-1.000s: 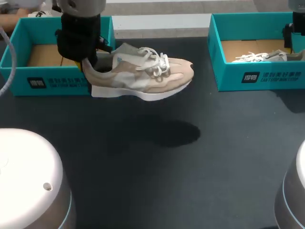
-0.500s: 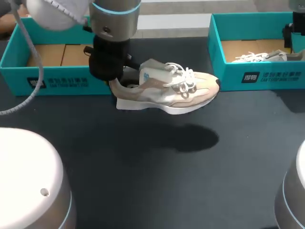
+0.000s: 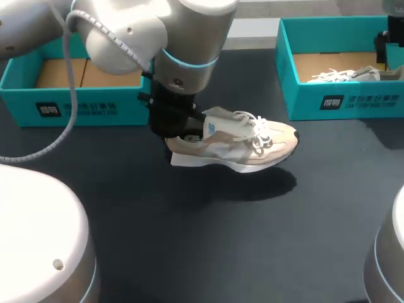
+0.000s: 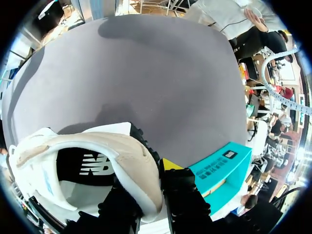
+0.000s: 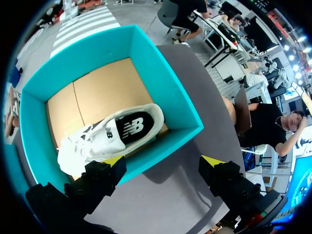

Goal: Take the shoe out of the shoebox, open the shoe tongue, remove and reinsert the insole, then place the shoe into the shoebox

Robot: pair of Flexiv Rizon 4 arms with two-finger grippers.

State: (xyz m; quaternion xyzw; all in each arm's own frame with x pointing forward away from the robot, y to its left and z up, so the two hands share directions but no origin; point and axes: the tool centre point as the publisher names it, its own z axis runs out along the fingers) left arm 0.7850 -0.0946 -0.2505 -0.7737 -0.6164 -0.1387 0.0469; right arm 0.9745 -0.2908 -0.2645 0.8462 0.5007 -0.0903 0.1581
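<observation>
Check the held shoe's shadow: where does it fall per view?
Head view: a soft dark patch on the table under the shoe, spilling past its toe. Left wrist view: a fainter patch on the table ahead of the shoe. Right wrist view: not in frame.

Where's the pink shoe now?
Head view: the shoe is near the middle of the table, heel gripped by the left end effector, just right of the left shoebox.
</observation>
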